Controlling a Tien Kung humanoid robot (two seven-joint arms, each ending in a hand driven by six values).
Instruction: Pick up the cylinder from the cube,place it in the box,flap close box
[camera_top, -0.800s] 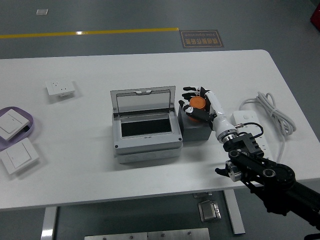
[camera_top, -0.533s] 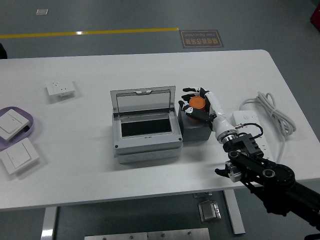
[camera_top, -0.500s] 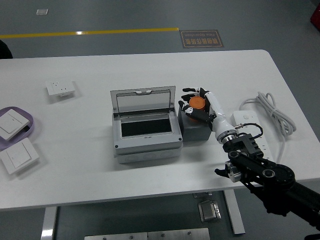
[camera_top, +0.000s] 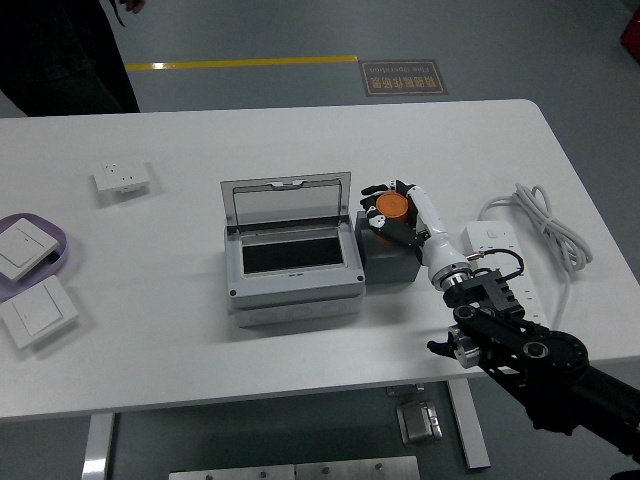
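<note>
The right robot hand (camera_top: 392, 208) has its dark fingers curled around the orange cylinder (camera_top: 393, 207), clamped on it from the right. The cylinder sits on top of the dark grey cube (camera_top: 388, 258), and whether its base is in contact with the cube cannot be told. The cube stands just beside the right wall of the grey box (camera_top: 293, 262), whose lid (camera_top: 287, 205) is raised upright at the back, leaving the dark inside open. To the right, near the black arm, a white power strip (camera_top: 500, 262) lies with its looped cable (camera_top: 545, 225). Well apart on the left of the white table (camera_top: 180, 330) lie a white socket (camera_top: 121, 177), a purple tray (camera_top: 55, 243) holding a wall switch (camera_top: 20, 249), and another switch plate (camera_top: 38, 312). A person in dark clothes (camera_top: 62, 55) stands at the far left corner.
</note>
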